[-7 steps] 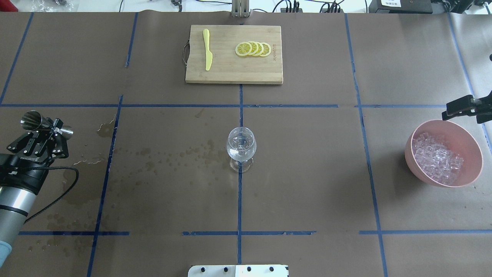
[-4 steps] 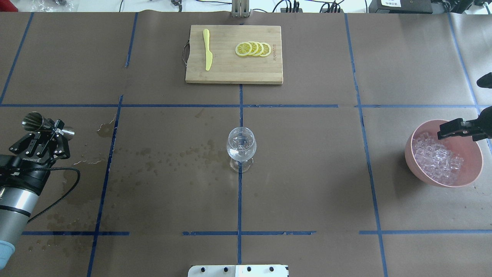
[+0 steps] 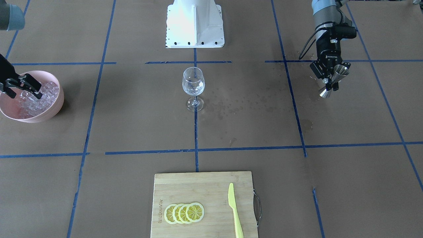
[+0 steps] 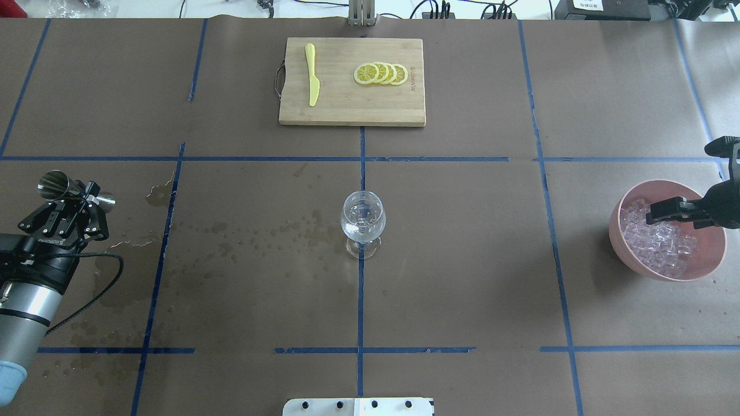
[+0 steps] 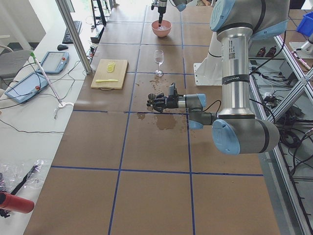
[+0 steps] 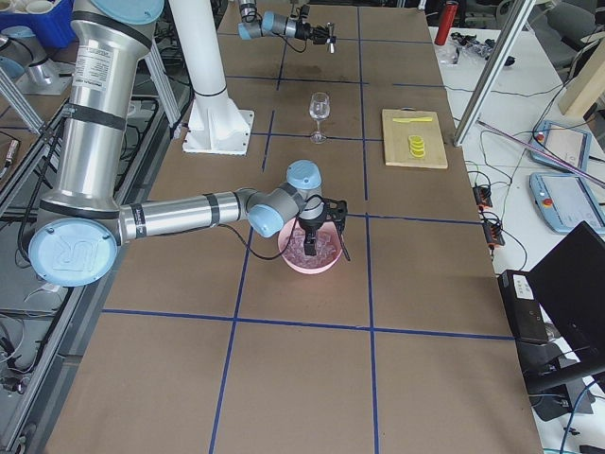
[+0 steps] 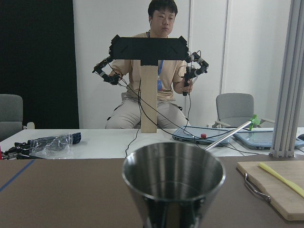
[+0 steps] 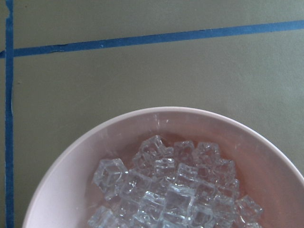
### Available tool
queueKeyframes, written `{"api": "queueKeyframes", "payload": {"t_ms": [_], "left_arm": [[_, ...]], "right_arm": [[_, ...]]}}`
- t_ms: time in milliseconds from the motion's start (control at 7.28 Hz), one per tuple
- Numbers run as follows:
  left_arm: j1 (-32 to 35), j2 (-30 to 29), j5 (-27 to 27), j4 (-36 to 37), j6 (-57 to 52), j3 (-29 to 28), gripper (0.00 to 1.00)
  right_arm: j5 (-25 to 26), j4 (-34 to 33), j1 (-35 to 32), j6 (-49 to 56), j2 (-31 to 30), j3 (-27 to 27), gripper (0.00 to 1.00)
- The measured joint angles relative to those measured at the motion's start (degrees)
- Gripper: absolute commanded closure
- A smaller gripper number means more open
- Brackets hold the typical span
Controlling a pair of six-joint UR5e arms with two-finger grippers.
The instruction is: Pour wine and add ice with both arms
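My left gripper [image 4: 85,197] is shut on a steel jigger [image 4: 63,188] and holds it tilted above the table's left side; the jigger also shows in the left wrist view [image 7: 173,183]. I cannot see wine inside it. A wine glass [image 4: 363,222] stands upright at the table's middle. A pink bowl [image 4: 708,257] of ice [image 4: 659,240] sits at the right. My right gripper [image 3: 24,94] is open and empty just over the ice, one finger [image 4: 665,209] above the cubes. The right wrist view shows the ice [image 8: 175,190] close below.
A wooden cutting board [image 4: 352,107] with a yellow knife [image 4: 312,75] and lemon slices [image 4: 381,74] lies at the far middle. Wet spots [image 4: 260,231] mark the brown paper left of the glass. The white robot base [image 3: 195,23] is at the near edge.
My right gripper has moved in and down from beside the bowl to over the ice. My left gripper has barely moved, still holding the jigger.
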State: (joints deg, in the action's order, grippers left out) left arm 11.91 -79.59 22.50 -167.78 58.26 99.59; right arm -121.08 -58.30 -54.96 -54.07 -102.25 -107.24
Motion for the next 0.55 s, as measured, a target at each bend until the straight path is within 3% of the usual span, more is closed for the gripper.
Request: {"api": "queueKeyframes", "payload": {"t_ms": [137, 550], "left_arm": [[-0.02, -0.10, 0.00, 0.00, 0.01, -0.05, 1.00], [-0.05, -0.21, 0.06, 0.00, 0.02, -0.09, 1.00]], "right_arm": [[0.20, 0.29, 0.70, -0.55, 0.00, 0.19, 0.06], [1.57, 0.12, 2.46, -0.70, -0.23, 0.27, 0.47]]}}
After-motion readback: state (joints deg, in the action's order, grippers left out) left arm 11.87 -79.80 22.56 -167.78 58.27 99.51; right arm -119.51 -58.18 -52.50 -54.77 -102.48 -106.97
